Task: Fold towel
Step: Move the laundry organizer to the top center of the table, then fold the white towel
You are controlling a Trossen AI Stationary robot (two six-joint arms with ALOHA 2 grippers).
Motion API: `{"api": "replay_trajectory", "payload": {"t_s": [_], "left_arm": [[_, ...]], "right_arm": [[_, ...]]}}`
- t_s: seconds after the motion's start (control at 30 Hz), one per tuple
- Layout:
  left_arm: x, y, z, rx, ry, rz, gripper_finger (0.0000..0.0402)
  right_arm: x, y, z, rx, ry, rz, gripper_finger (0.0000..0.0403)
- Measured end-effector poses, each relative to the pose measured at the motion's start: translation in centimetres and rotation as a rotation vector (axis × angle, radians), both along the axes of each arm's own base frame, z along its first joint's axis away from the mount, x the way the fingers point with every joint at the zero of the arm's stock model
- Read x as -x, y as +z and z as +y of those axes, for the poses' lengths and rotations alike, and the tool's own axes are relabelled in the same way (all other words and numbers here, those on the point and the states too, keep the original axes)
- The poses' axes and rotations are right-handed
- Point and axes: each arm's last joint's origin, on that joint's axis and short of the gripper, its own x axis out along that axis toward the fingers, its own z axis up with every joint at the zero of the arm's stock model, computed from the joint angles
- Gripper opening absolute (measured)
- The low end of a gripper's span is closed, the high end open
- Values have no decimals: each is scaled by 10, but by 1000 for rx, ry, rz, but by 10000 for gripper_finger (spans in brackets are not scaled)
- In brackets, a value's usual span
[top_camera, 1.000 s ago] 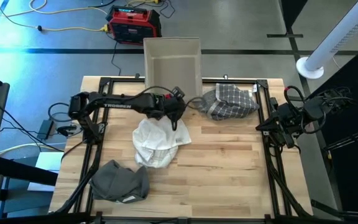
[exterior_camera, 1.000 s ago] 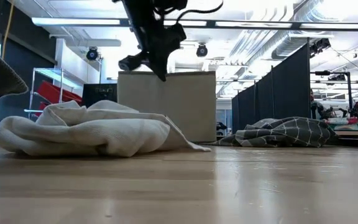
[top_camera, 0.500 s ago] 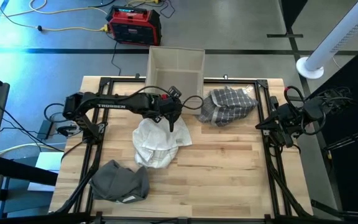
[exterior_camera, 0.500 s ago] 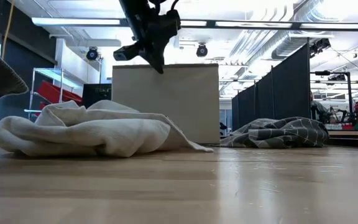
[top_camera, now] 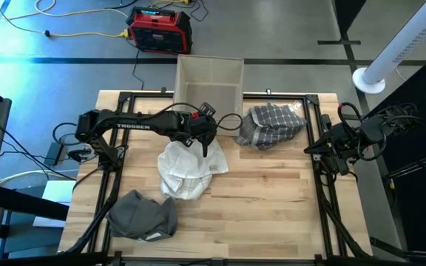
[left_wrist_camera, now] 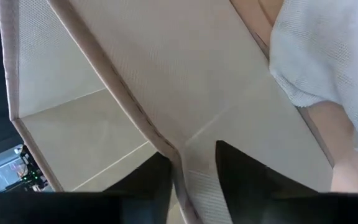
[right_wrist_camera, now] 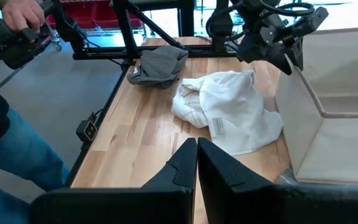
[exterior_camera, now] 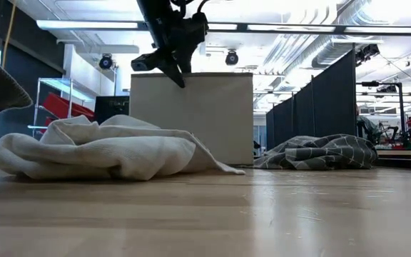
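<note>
A crumpled white towel [top_camera: 187,168] lies in a heap at the table's middle; it also shows in the low view [exterior_camera: 98,146]. Just beyond it stands a tall beige fabric bin [top_camera: 209,77] at the far edge. My left gripper [left_wrist_camera: 191,152] is at the bin's near rim, above the towel's far side, and also shows in the high view [top_camera: 204,137]. My right gripper [right_wrist_camera: 196,142] is shut and empty, waiting at the table's right edge [top_camera: 324,151]. My left gripper has the bin's rim [left_wrist_camera: 178,140] between its two fingers near the middle of the near wall, one finger inside and one outside. The fingers come slanting down from above. The bin stands upright with its base on the table [exterior_camera: 191,160].
A checked grey towel [top_camera: 271,122] lies bunched at the far right, beside the bin. A dark grey towel [top_camera: 143,216] lies at the near left. Bare wood shows at the near right [top_camera: 272,199]. A person [right_wrist_camera: 5,124] stands off the table's near left.
The bin has shifted a little toward the table's near edge and its right, then stayed put. My left gripper has gone slightly up and toward the table's left, staying at the bin's rim. The checked grey towel has shifted and bunched a little; the other towels have not moved.
</note>
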Motion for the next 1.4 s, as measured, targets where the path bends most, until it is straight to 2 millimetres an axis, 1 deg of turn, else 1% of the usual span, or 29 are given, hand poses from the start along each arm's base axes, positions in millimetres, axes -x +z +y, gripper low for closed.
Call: {"api": "replay_trajectory", "payload": {"t_s": [0.07, 0.37, 0.57, 0.7, 0.8, 0.87, 0.9, 0.97, 1.07, 1.17, 1.23, 1.3, 1.37, 1.4], "left_arm": [[0, 1, -4, -18, 5, -5, 147], [-7, 31, -27, -107, 40, -127, 198], [-8, 66, -40, -241, 104, -239, 200], [-2, 81, -49, -317, 123, -233, 200], [3, 91, -59, -326, 147, -286, 200], [5, 99, -66, -259, 187, -391, 200], [5, 102, -69, -195, 213, -456, 200], [7, 109, -75, -20, 272, -586, 200], [12, 117, -85, 311, 390, -725, 200], [17, 113, -101, 510, 429, -708, 200], [21, 111, -112, 636, 467, -680, 200], [26, 109, -122, 755, 514, -642, 200], [31, 107, -132, 866, 570, -593, 200], [33, 103, -139, 883, 575, -573, 200]], "right_arm": [[0, 0, 0, -1, 0, 0, 0], [0, 0, 1, -12, 26, 7, 0], [-1, 1, 1, -28, 21, -5, 0], [-6, 7, 4, -190, -36, -39, 0], [-15, 11, 8, -185, -35, -77, 0], [-21, 13, 12, -171, -30, -100, 0], [-25, 14, 14, -164, -27, -112, 0], [-32, 16, 17, -149, -23, -135, 0], [-43, 19, 23, -136, -16, -163, 0], [-66, 12, 36, -158, -19, -111, 0], [-83, 3, 44, -112, -38, -61, 0], [-101, -9, 50, 8, -54, -5, 0], [-119, -24, 54, 131, -107, 64, 0], [-129, -32, 55, 177, -144, 98, 0]]}}
